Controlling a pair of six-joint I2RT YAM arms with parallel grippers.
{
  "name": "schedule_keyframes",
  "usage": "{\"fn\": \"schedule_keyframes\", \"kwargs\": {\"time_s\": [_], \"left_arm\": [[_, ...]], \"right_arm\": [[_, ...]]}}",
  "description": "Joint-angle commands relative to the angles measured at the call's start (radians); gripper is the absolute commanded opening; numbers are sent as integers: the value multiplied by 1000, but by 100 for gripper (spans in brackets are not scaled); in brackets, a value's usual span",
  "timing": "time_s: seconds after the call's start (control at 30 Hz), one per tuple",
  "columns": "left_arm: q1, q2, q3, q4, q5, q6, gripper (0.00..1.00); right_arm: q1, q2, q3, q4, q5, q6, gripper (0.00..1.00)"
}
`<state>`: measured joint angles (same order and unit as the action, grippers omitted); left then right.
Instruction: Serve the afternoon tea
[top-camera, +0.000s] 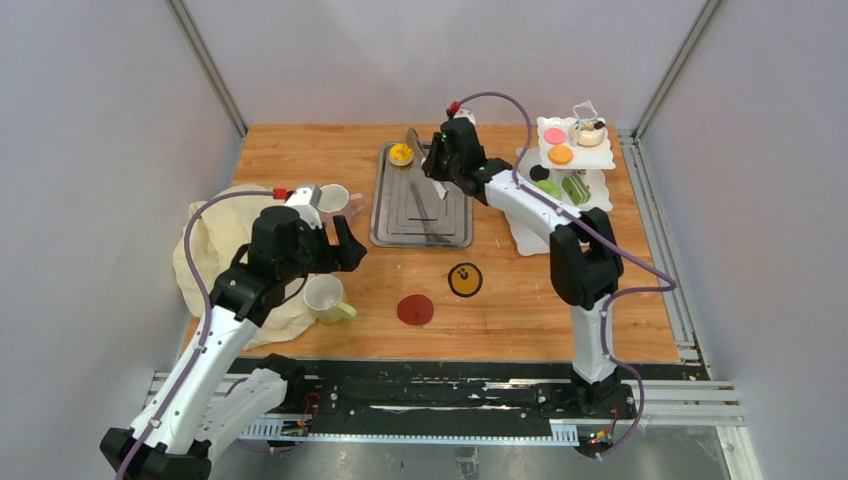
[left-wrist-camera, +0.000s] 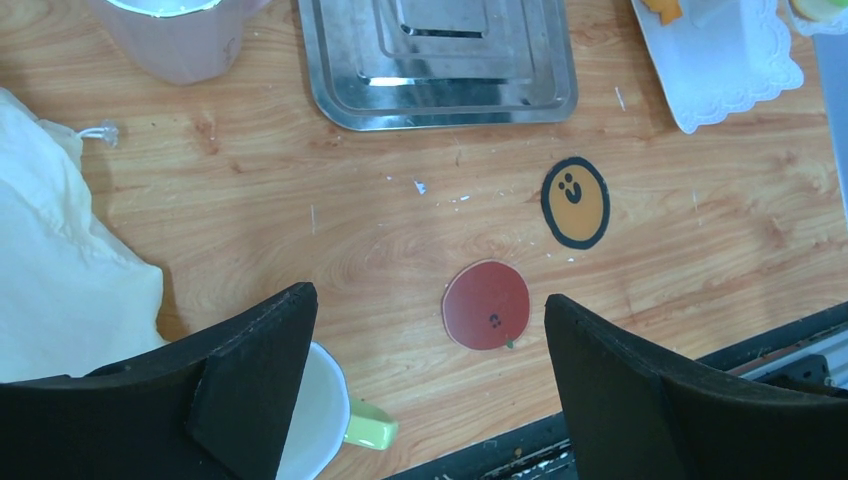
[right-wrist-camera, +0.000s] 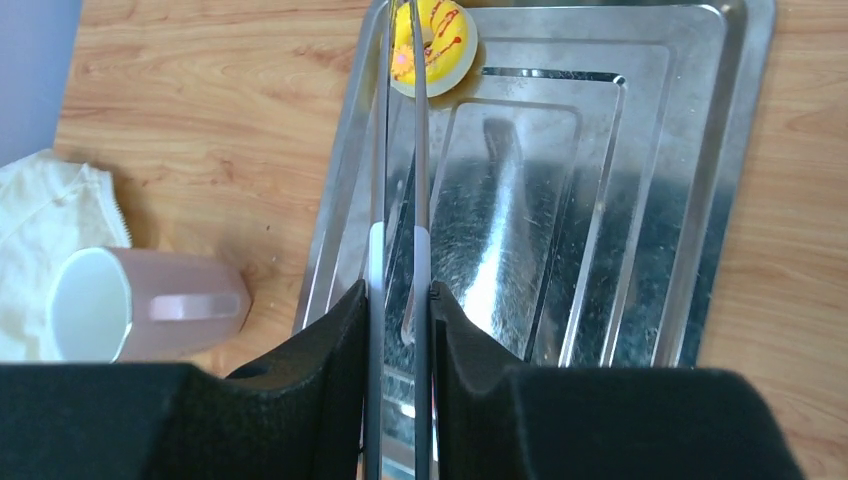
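Hovering upper centre in the top view, right claw (top-camera: 440, 160) clamps thin metal tongs (top-camera: 415, 140) over the rectangular steel tray (top-camera: 450, 225). Small yellow iced pastry (top-camera: 401, 154) sits in the tray's upper-left corner, white tiered stand (top-camera: 600, 158) upper right. Left claw (top-camera: 345, 245) gapes empty, centre left, above a white mug with green handle (top-camera: 325, 297).

Left wrist: round red coaster (left-wrist-camera: 486, 305) and round orange coaster (left-wrist-camera: 575, 202) lie bare on the wooden counter (left-wrist-camera: 300, 200), mid-frame.

Right wrist: tong blades nearly together, tips at the pastry, top of frame, contact unclear. Likely light, soft, icing smearable: pinch its sides gently.
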<state>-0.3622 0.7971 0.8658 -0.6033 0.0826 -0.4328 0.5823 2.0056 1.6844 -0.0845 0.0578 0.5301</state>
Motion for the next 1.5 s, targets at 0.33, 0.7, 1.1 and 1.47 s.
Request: {"fn": "schedule_keyframes", "kwargs": {"time_s": [0.33, 0.7, 1.1, 1.47], "left_arm": [[3, -45, -30, -51, 25, 56, 89], [4, -43, -29, -55, 9, 56, 89], [3, -29, -40, -40, 7, 48, 89], [3, -25, -58, -29, -4, 44, 89]], "right_arm": [[12, 190, 246, -54, 60, 7, 35], [10, 275, 330, -111, 58, -3, 38], [5, 284, 295, -121, 39, 10, 40], [-2, 251, 275, -109, -10, 11, 1]]}}
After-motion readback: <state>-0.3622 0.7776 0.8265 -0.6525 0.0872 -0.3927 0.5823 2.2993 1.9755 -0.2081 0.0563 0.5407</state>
